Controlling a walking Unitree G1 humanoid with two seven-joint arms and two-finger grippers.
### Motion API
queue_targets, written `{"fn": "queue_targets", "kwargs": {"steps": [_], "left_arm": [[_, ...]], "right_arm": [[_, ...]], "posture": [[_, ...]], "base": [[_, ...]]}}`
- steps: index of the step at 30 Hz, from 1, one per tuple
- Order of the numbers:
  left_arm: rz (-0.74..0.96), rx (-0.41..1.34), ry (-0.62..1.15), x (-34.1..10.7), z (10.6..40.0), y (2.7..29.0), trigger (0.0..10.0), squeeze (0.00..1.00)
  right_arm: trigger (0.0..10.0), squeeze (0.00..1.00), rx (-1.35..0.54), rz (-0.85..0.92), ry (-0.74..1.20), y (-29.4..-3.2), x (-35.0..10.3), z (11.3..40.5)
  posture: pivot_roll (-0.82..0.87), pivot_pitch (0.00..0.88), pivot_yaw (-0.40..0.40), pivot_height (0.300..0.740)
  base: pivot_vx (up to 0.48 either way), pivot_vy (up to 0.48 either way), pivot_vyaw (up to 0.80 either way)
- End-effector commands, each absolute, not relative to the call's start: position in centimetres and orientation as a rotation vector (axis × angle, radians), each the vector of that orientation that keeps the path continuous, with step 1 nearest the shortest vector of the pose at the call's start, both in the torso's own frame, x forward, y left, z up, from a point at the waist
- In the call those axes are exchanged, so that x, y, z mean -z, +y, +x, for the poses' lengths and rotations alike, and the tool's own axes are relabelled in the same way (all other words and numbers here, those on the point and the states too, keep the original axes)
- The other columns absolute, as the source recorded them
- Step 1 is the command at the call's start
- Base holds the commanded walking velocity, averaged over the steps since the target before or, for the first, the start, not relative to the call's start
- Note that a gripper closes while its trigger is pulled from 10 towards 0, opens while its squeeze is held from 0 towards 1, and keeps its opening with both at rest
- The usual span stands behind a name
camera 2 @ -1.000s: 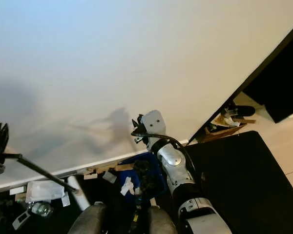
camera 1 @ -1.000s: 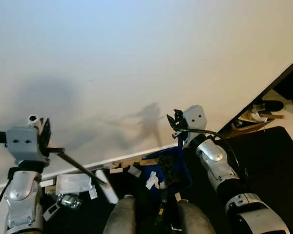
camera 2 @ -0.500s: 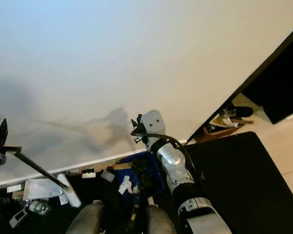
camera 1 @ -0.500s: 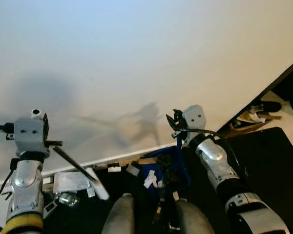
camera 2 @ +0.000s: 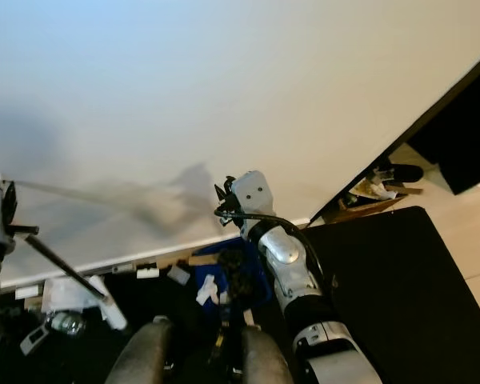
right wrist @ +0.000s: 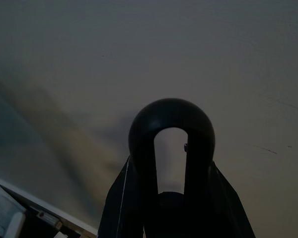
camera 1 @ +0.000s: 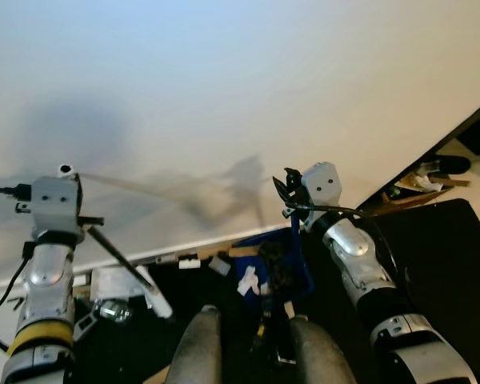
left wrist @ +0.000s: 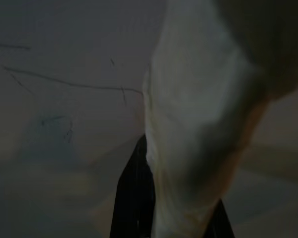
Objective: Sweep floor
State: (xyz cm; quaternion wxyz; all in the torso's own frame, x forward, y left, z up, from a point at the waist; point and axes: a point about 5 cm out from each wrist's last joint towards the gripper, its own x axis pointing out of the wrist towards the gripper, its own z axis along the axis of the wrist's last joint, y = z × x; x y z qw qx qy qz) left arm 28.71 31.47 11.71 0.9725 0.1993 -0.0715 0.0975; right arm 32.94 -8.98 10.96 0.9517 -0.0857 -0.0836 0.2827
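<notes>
My left gripper (camera 1: pixel 80 221) is shut on the thick pale grip of a brush (camera 1: pixel 118 261). The handle slants down to its white head (camera 1: pixel 158 303) on the dark floor by the wall. My right gripper (camera 1: pixel 288 197) is shut on the upright handle of a blue dustpan (camera 1: pixel 298 272), which rests on the floor against the baseboard. White paper scraps (camera 1: pixel 247 280) and dark debris (camera 1: pixel 272 258) lie in the pan. In the right wrist view the handle's black loop end (right wrist: pixel 171 133) stands up between the fingers (right wrist: pixel 118 208). The left wrist view is dark, with a blurred pale shape (left wrist: pixel 198 124) between two black fingers (left wrist: pixel 136 198).
Along the baseboard lie a white packet (camera 1: pixel 116 282), a clear plastic bottle (camera 1: pixel 112 310) and small wood and paper scraps (camera 1: pixel 189 261). A white wall (camera 1: pixel 224 96) rises close ahead. A black mat (camera 1: pixel 444 264) lies to the right, with clutter (camera 1: pixel 420 186) at a dark doorway. My knees (camera 1: pixel 200 352) show at the bottom.
The brush head has slid a little to the left along the floor, away from the dustpan, as my left arm shifted. The right gripper and dustpan have held still.
</notes>
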Motion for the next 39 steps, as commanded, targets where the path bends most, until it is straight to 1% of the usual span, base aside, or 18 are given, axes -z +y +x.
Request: {"fn": "queue_targets", "kwargs": {"steps": [1, 2, 3, 6, 7, 12, 14, 16, 17, 23, 26, 32, 33, 35, 36, 37, 38, 39], "left_arm": [[0.423, -0.141, -0.127, -11.5, 29.5, 30.4, 10.0, 0.33], [0.417, -0.073, -0.15, -11.8, 31.0, 28.4, 10.0, 0.33], [0.417, -0.073, -0.15, -11.8, 31.0, 28.4, 10.0, 0.33], [0.396, 0.007, -0.177, -12.2, 32.5, 26.0, 10.0, 0.33], [0.396, 0.007, -0.177, -12.2, 32.5, 26.0, 10.0, 0.33], [0.336, 0.199, -0.265, -12.8, 34.0, 20.4, 10.0, 0.32], [0.326, 0.218, -0.277, -12.9, 34.1, 19.8, 10.0, 0.32], [0.298, 0.273, -0.312, -13.2, 34.2, 18.2, 10.0, 0.32], [0.273, 0.317, -0.339, -13.3, 34.2, 16.8, 10.0, 0.32], [0.222, 0.374, -0.381, -13.6, 33.9, 14.6, 10.0, 0.32], [0.149, 0.4, -0.43, -14.3, 33.6, 12.8, 10.0, 0.32], [0.068, 0.435, -0.493, -15.4, 32.4, 11.3, 10.0, 0.31], [0.051, 0.41, -0.523, -16.2, 31.4, 12.2, 10.0, 0.3], [0.047, 0.353, -0.535, -16.8, 30.9, 13.9, 10.0, 0.31], [0.047, 0.353, -0.535, -16.8, 30.9, 13.9, 10.0, 0.31], [0.052, 0.312, -0.536, -17.0, 30.8, 15.1, 10.0, 0.3], [0.059, 0.243, -0.532, -17.3, 30.3, 17.2, 10.0, 0.31], [0.064, 0.2, -0.528, -17.5, 29.8, 18.5, 10.0, 0.31]], "right_arm": [[10.0, 0.0, -0.639, -0.143, -0.084, -8.2, -9.1, 31.9], [10.0, 0.0, -0.64, -0.146, -0.101, -8.4, -9.7, 32.0], [10.0, 0.0, -0.64, -0.146, -0.101, -8.4, -9.7, 32.0], [10.0, 0.0, -0.631, -0.149, -0.112, -8.8, -10.0, 31.9], [10.0, 0.0, -0.631, -0.149, -0.112, -8.8, -10.0, 31.9], [10.0, 0.0, -0.602, -0.146, -0.106, -9.5, -9.9, 31.6], [10.0, 0.0, -0.6, -0.144, -0.104, -9.5, -9.9, 31.6], [10.0, 0.0, -0.598, -0.141, -0.099, -9.5, -9.8, 31.5], [10.0, 0.0, -0.597, -0.138, -0.095, -9.4, -9.8, 31.4], [10.0, 0.0, -0.597, -0.132, -0.092, -9.1, -9.8, 31.4], [10.0, 0.0, -0.6, -0.127, -0.089, -8.8, -9.8, 31.5], [10.0, 0.0, -0.596, -0.122, -0.085, -8.6, -9.7, 31.5], [10.0, 0.0, -0.589, -0.115, -0.086, -8.7, -9.7, 31.5], [10.0, 0.0, -0.582, -0.109, -0.086, -8.7, -9.7, 31.5], [10.0, 0.0, -0.582, -0.109, -0.086, -8.7, -9.7, 31.5], [10.0, 0.0, -0.579, -0.107, -0.084, -8.8, -9.7, 31.5], [10.0, 0.0, -0.576, -0.104, -0.078, -8.9, -9.5, 31.5], [10.0, 0.0, -0.574, -0.101, -0.073, -8.9, -9.4, 31.5]], "posture": [[0.03, 0.349, -0.083, 0.74], [0.01, 0.346, -0.082, 0.74], [0.01, 0.346, -0.082, 0.74], [0.0, 0.344, -0.079, 0.74], [0.0, 0.344, -0.079, 0.74], [-0.01, 0.324, -0.063, 0.74], [-0.01, 0.324, -0.063, 0.74], [0.0, 0.318, -0.054, 0.74], [0.01, 0.316, -0.051, 0.74], [0.02, 0.31, -0.05, 0.74], [0.04, 0.3, -0.043, 0.74], [0.06, 0.303, -0.032, 0.74], [0.07, 0.303, -0.028, 0.74], [0.08, 0.303, -0.027, 0.74], [0.08, 0.303, -0.027, 0.74], [0.09, 0.302, -0.027, 0.74], [0.12, 0.298, -0.025, 0.74], [0.12, 0.298, -0.025, 0.74]], "base": [[0.0, 0.0, 0.0], [0.0, 0.0, 0.0], [0.0, 0.0, 0.0], [0.0, 0.0, 0.0], [0.0, 0.0, 0.0], [0.0, 0.0, 0.0], [0.0, 0.0, 0.0], [0.0, 0.0, 0.0], [0.0, 0.0, 0.0], [0.0, 0.0, 0.0], [0.0, 0.0, 0.0], [0.0, 0.0, 0.0], [0.0, 0.0, 0.0], [0.0, 0.0, 0.0], [0.0, 0.0, 0.0], [0.0, 0.0, 0.0], [0.0, 0.0, 0.0], [0.0, 0.0, 0.0]]}}
